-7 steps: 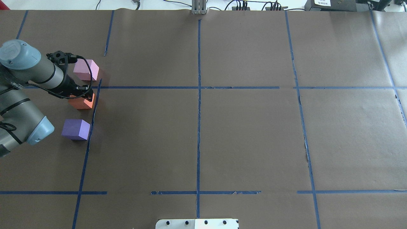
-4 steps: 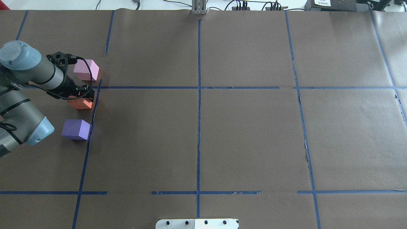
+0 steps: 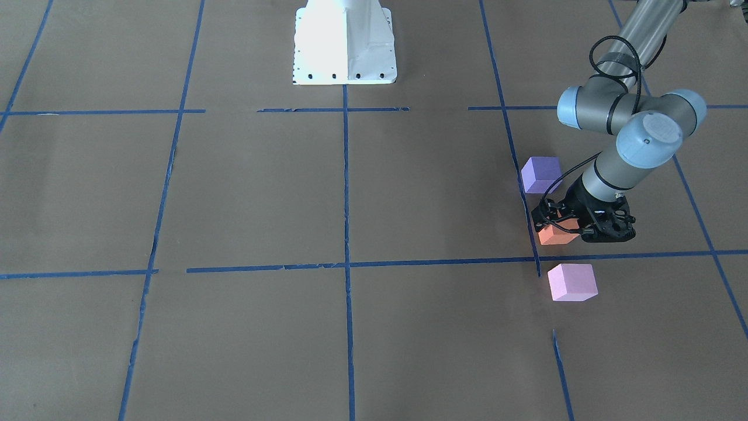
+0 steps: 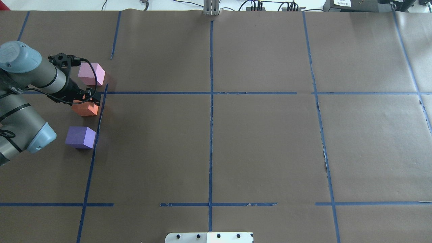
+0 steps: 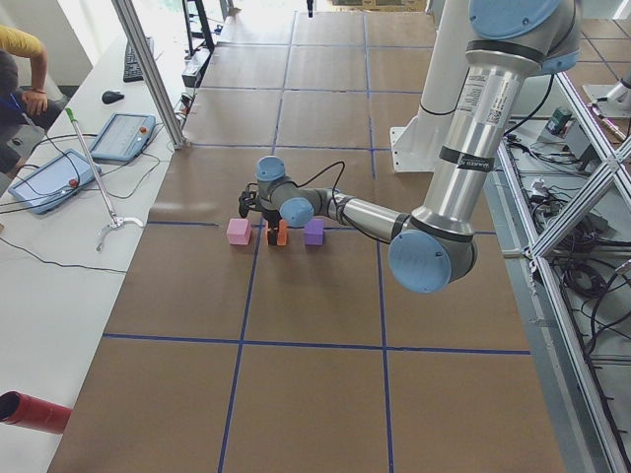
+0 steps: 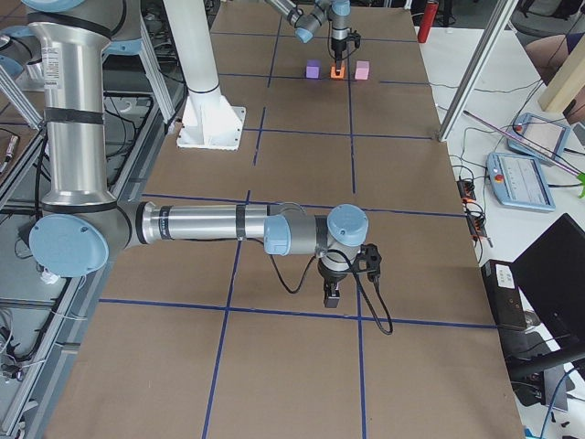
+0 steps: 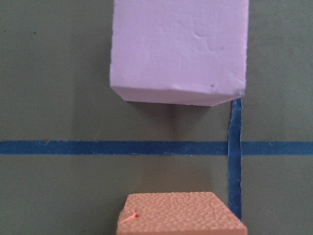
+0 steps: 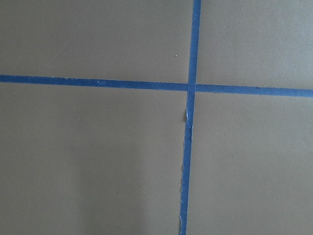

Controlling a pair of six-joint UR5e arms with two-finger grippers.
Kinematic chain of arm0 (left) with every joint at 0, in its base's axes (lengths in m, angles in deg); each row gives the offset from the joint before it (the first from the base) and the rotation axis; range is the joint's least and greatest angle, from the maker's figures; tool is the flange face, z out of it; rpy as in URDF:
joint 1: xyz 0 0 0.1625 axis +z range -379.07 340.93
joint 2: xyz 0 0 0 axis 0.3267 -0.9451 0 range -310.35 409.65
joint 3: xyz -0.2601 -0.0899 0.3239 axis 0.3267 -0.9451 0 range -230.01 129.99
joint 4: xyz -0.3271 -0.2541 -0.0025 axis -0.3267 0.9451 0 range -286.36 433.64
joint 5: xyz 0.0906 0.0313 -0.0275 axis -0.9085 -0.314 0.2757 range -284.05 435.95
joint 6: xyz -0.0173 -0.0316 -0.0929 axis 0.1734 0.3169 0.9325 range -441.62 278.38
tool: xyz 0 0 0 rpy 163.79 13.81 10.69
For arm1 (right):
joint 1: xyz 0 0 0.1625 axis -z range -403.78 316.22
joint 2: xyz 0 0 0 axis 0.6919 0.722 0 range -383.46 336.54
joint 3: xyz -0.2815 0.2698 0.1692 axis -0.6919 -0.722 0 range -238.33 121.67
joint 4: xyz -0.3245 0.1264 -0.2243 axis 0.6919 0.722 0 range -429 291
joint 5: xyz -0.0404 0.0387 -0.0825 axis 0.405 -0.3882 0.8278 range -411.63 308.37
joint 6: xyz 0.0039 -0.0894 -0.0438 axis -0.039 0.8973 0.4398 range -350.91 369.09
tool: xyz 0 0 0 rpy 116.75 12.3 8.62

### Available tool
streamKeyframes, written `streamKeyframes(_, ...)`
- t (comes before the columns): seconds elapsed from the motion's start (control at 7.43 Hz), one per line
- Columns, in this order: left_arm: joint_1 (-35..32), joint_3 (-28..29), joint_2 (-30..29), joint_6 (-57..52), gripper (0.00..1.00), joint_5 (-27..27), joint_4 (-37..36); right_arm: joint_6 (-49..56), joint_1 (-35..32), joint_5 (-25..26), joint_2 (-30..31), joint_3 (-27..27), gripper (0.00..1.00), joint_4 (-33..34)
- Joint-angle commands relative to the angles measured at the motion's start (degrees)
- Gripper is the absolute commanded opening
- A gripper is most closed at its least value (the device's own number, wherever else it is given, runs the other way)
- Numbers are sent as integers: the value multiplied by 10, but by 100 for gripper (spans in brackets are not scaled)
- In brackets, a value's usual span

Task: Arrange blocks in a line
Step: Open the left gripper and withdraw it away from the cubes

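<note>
Currently, the orange block (image 4: 85, 109) sits on the table (image 4: 236, 141) between the pink block (image 4: 90, 73) and the purple block (image 4: 80, 136), apart from both, in a row beside a tape line (image 4: 100, 111). The left gripper (image 4: 89, 99) hangs directly over the orange block, partly hiding it; it is spread open. The right gripper (image 6: 331, 297) hangs over a tape crossing (image 8: 190, 88), well apart; its state cannot be told.

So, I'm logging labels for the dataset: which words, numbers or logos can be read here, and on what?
Too small to read: the white label on the black box at the table's far edge.
No markings visible on the orange foam cube, violet foam cube or pink foam cube.
</note>
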Motion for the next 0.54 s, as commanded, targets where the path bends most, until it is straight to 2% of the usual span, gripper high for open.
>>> streamKeyframes(0.0, -36, -52, 2, -24, 100, -2, -46, 0, 0, 0, 0, 0, 100, 0)
streamKeyframes(0.13, -59, -82, -1, -48, 100, 1, -111, 0, 0, 0, 0, 0, 100, 0)
streamKeyframes(0.27, -69, -123, -2, -49, 100, 3, -150, 0, 0, 0, 0, 0, 100, 1)
streamKeyframes(0.4, -75, -135, -2, -50, 100, 3, -172, 0, 0, 0, 0, 0, 100, 1)
